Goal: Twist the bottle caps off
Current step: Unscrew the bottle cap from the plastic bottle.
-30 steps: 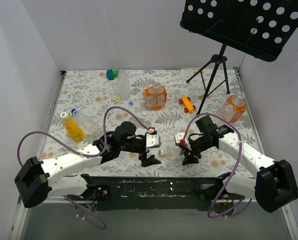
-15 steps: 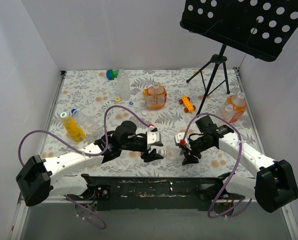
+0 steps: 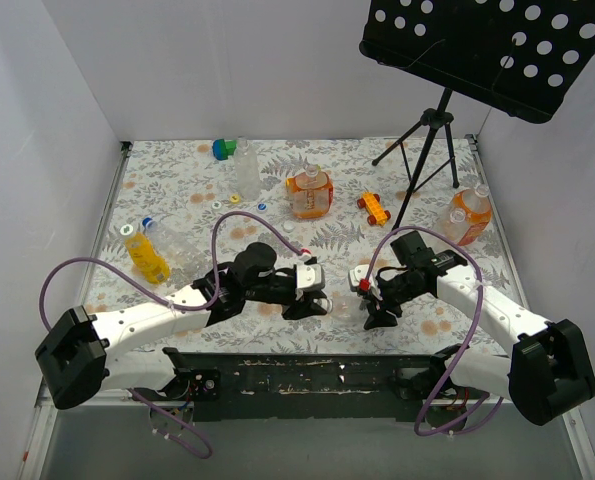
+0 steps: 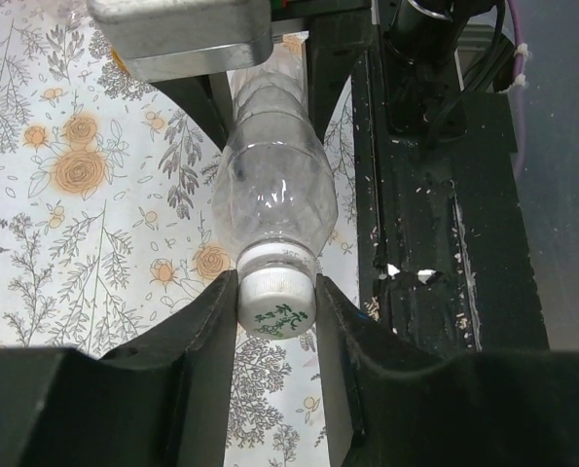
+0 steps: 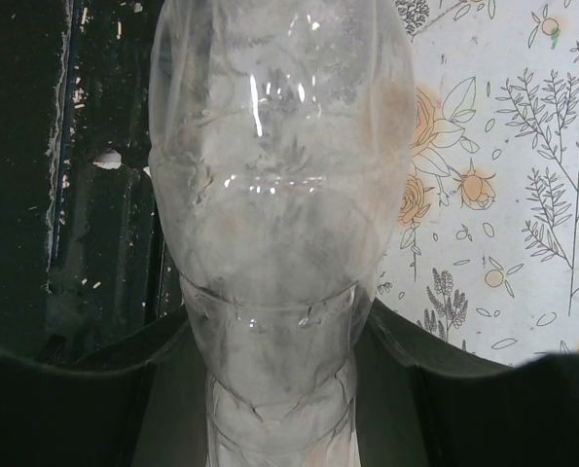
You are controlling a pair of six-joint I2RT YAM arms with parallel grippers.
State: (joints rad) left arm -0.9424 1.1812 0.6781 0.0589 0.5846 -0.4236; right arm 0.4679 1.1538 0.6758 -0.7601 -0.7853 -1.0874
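A clear, colourless bottle (image 4: 274,185) lies on its side between my two grippers, near the table's front edge (image 3: 343,304). Its white cap (image 4: 276,304) carries green print and points toward my left gripper (image 4: 276,292), whose black fingers (image 4: 206,336) press on both sides of it. My right gripper (image 5: 279,341) is shut on the bottle's ribbed body (image 5: 279,195). In the top view the left gripper (image 3: 315,302) and the right gripper (image 3: 370,312) face each other across the bottle.
Further back stand a yellow-liquid bottle (image 3: 145,256), a clear bottle with a blue cap (image 3: 173,238), a tall clear bottle (image 3: 246,168) and two orange bottles (image 3: 309,194) (image 3: 467,216). Loose caps (image 3: 235,199), an orange toy car (image 3: 373,207), a green-blue block (image 3: 224,149) and a music-stand tripod (image 3: 427,150) are there too.
My left gripper is at the bottle's cap and its fingers have closed on it. The right arm and the bottle have stayed put.
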